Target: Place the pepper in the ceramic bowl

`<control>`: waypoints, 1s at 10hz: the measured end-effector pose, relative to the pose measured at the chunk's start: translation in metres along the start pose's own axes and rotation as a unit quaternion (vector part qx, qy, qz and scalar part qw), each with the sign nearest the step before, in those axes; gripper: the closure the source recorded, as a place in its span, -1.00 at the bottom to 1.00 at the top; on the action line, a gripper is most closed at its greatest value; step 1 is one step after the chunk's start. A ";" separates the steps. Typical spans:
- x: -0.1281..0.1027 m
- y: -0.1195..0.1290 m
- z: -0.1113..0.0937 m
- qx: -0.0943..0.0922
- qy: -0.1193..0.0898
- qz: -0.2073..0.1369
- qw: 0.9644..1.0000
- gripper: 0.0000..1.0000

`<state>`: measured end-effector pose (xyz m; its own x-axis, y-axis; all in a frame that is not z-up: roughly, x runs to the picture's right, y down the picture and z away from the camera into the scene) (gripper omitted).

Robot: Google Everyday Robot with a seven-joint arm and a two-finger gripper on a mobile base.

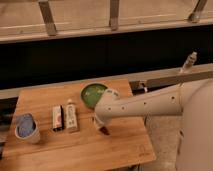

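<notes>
The ceramic bowl, green inside, sits at the back of the wooden table; its right side is hidden behind my white arm. My gripper points down just in front of the bowl, a little above the tabletop. A small dark red pepper shows at its fingertips, and the gripper is shut on it.
Two white tube-like packages lie left of the gripper. A pale cup with blue contents stands near the table's left edge. A dark counter wall runs behind the table. The table's right edge is close to my base.
</notes>
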<state>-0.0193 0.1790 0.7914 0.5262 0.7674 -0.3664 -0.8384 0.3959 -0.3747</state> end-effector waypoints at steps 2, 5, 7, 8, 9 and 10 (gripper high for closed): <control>-0.021 -0.030 -0.013 0.022 -0.011 0.025 0.999 1.00; -0.077 -0.065 -0.028 0.051 -0.028 0.039 0.998 1.00; -0.117 -0.064 -0.027 0.057 -0.036 0.031 0.997 1.00; -0.139 -0.062 -0.024 0.058 -0.042 0.022 0.997 1.00; -0.164 -0.061 -0.019 0.051 -0.053 0.012 0.997 0.98; -0.178 -0.065 -0.016 0.043 -0.062 0.011 0.997 0.94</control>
<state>-0.0565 0.0091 0.8672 0.4909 0.8304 -0.2636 -0.8610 0.4164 -0.2919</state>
